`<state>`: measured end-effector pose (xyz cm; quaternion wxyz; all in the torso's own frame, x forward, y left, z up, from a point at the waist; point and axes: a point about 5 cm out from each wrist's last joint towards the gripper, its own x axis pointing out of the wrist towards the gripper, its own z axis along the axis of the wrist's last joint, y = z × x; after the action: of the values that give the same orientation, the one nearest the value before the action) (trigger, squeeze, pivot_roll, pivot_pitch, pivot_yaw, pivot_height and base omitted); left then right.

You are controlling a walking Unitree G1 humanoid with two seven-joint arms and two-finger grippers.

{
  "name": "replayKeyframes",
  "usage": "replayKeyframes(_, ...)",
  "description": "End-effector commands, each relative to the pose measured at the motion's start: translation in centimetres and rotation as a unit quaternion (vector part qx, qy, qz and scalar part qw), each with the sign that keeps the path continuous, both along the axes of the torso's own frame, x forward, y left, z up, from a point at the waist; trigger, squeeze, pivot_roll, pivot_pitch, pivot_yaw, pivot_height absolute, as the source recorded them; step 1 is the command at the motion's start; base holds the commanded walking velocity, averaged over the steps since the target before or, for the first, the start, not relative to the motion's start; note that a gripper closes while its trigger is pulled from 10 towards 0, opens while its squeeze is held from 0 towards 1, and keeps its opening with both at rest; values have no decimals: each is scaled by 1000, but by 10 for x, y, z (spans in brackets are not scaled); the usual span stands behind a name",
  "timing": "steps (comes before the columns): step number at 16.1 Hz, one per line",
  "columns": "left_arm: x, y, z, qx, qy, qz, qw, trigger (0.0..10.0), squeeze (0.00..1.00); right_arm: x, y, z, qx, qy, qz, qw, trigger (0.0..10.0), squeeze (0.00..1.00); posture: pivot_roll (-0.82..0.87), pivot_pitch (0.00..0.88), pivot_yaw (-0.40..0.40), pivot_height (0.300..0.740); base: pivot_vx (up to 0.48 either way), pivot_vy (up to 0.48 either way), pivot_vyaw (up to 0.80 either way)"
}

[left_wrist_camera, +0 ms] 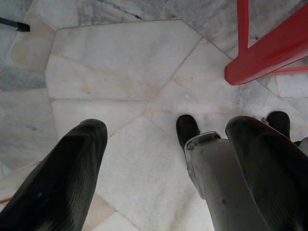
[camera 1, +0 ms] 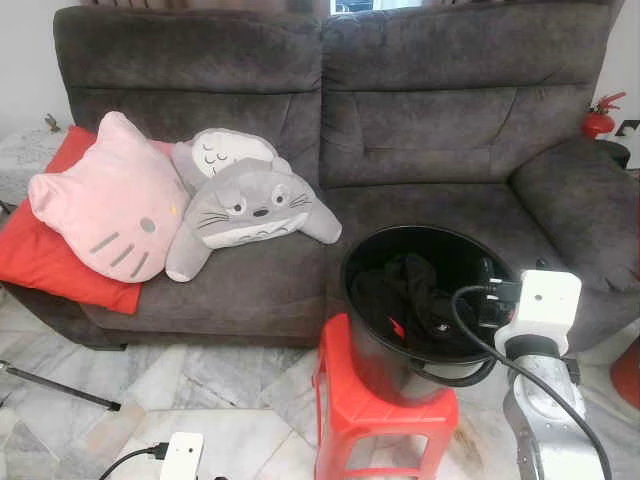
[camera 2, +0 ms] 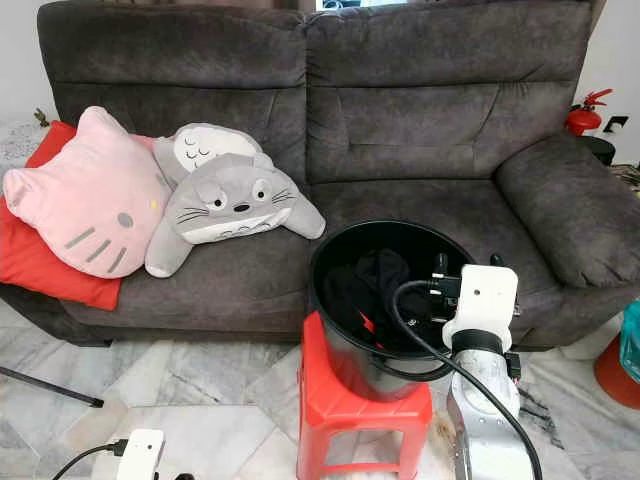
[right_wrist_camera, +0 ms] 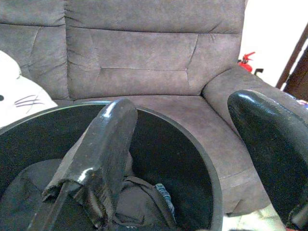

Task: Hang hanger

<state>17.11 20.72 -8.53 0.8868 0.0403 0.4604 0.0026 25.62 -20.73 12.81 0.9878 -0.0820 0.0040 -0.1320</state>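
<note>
Left gripper (left_wrist_camera: 159,178) down by the floor, fingers apart, holding nothing. Right gripper (right_wrist_camera: 192,159) open too, at the bucket (camera 1: 365,250) rim, much nearer. Dark clothes (camera 1: 410,295) inside, just below. Cannot make out a hanger.

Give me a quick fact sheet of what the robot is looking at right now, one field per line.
Setting: dark grey sofa on a marble floor
On the sofa: pink cat cushion, grey plush toy, red pillow
Container: black bucket standing on a red stool, dark clothes inside
Right gripper: open, at the bucket's rim
Left gripper: open, pointing down at the floor
Background: red fire extinguisher beside the sofa
</note>
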Motion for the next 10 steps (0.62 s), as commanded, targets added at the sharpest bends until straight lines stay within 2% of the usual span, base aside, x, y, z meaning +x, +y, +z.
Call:
replayKeyframes(1, 1, 2, 1, 8, 2, -9, 1000, 10000, 0, 1, 3, 3, 0, -7, 3, 1000, 10000, 0, -176, 0, 19, 740, 0, 0, 0)
replayKeyframes(10, 4, 0, 2, 5, -5, -8, 1000, 10000, 0, 1, 4, 0, -9, 4, 13, 1000, 10000, 0, -177, 0, 20, 740, 254, 0, 0)
